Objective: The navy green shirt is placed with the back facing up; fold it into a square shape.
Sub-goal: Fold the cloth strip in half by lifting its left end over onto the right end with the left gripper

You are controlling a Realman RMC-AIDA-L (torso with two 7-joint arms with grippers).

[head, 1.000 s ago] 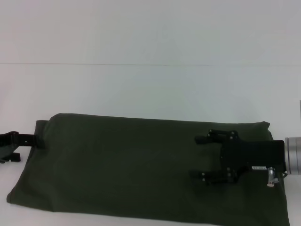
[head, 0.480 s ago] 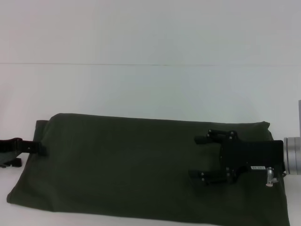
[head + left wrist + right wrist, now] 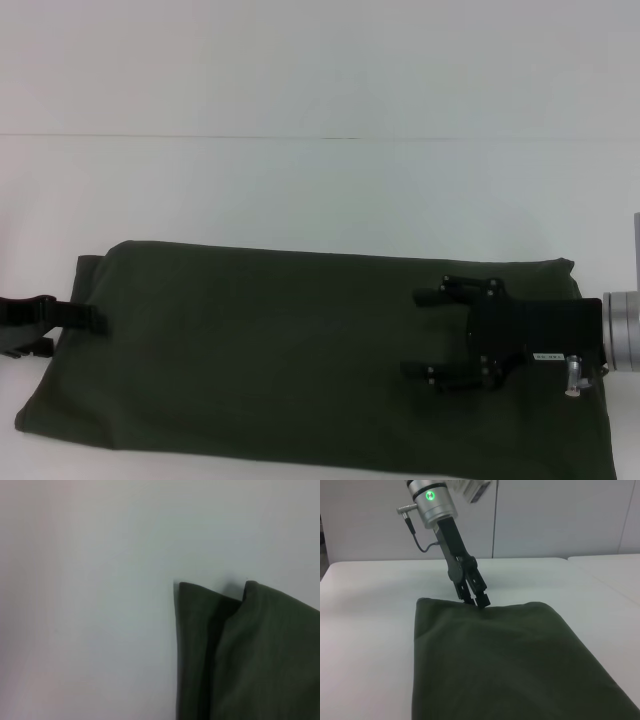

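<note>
Now the shirt [image 3: 300,360], already a long band, fills the table's [image 3: 320,190] near half. At 9 o'clock the left gripper [image 3: 85,318] is wide open at its edge; it holds no cloth, and a shallow bite could slip. At 3 o'clock the right gripper [image 3: 425,333] hovers agape, empty. No writing readable.

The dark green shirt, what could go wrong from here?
The left gripper is only at the very edge of the dark green shirt, so it may catch just one layer or slip off. The right gripper hovers open above the cloth; lifting one end alone could skew the fold.
</note>
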